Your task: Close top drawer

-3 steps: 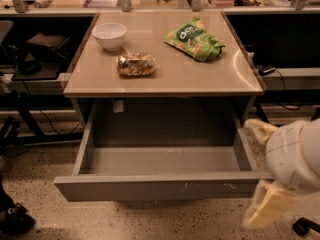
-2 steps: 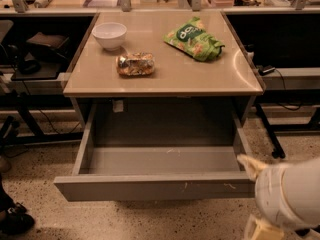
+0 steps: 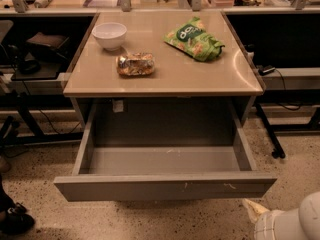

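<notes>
The top drawer (image 3: 165,186) is a wide grey metal drawer under the tan table top (image 3: 210,76). It stands pulled far out toward me and its inside is empty. Its flat front panel has small white scratches right of centre. My gripper (image 3: 255,210) is low at the bottom right corner, in front of and below the drawer's right front corner, and apart from it. Only its cream tip and white wrist show; the rest is out of view.
On the table top lie a white bowl (image 3: 110,35), a green chip bag (image 3: 195,39) and a clear-wrapped snack (image 3: 135,64). Dark desks with cables flank the table. A black stand leg (image 3: 272,141) is on the right floor. A dark shoe (image 3: 15,220) is at bottom left.
My gripper has dropped down, from beside the drawer's right side to the bottom right corner. The drawer has not moved.
</notes>
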Motion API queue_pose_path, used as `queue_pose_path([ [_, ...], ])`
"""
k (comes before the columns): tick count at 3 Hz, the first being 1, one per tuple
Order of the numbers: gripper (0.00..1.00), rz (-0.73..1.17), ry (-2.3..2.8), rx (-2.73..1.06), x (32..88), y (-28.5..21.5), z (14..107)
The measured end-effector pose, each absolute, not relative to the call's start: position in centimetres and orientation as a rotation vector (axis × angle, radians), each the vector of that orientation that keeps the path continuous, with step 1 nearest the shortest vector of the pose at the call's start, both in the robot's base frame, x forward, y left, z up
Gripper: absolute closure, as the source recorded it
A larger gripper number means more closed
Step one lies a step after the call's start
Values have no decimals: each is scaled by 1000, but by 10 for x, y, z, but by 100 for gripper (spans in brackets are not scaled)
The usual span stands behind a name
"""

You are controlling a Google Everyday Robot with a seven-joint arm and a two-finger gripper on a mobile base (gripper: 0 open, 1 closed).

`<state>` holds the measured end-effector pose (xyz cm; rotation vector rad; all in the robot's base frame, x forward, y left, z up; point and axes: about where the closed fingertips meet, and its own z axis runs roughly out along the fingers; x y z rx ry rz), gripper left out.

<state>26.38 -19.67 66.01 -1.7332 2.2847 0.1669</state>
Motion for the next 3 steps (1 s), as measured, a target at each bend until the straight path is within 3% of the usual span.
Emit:
queue_pose_path([
  [1, 0, 161, 2359, -1775, 282, -210, 641],
  [2, 0, 157, 2389, -1844, 338, -212, 636],
  [3, 0, 157, 2389, -1844, 337, -212, 636],
])
